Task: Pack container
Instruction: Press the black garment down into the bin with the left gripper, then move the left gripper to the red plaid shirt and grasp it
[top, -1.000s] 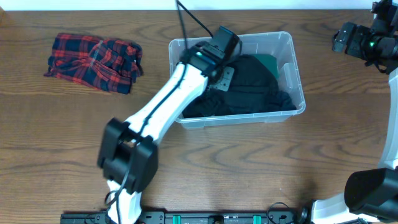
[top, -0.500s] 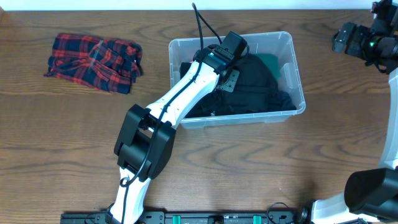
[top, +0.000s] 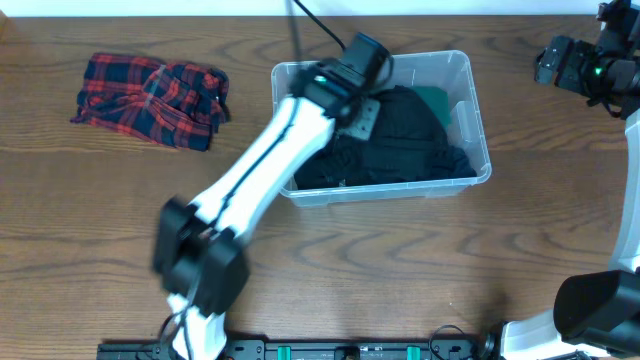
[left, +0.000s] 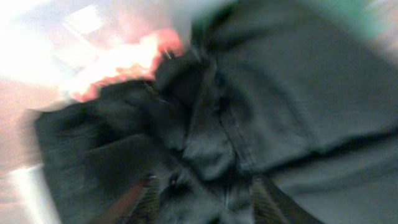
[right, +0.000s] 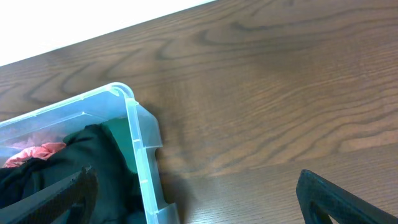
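The clear plastic container (top: 482, 128) stands at the table's middle back. A black garment (top: 405, 140) fills it, with a green item (top: 436, 97) at its far right corner. My left gripper (top: 362, 112) is above the container, over the left half of the garment. In the blurred left wrist view its fingers (left: 149, 199) stand apart just above the black garment (left: 280, 99), gripping nothing; a red-pink cloth (left: 134, 62) shows behind. My right gripper (right: 199, 199) hangs wide open over bare wood, beside the container's corner (right: 142, 146).
A red and blue plaid cloth (top: 150, 100) lies crumpled on the wooden table at far left. The right arm (top: 585, 65) sits high at the table's back right corner. The left arm's base stands at the front edge (top: 195, 270).
The left gripper's jaws have parted over the black garment. The gripper has risen slightly over the container. The right arm has not moved.
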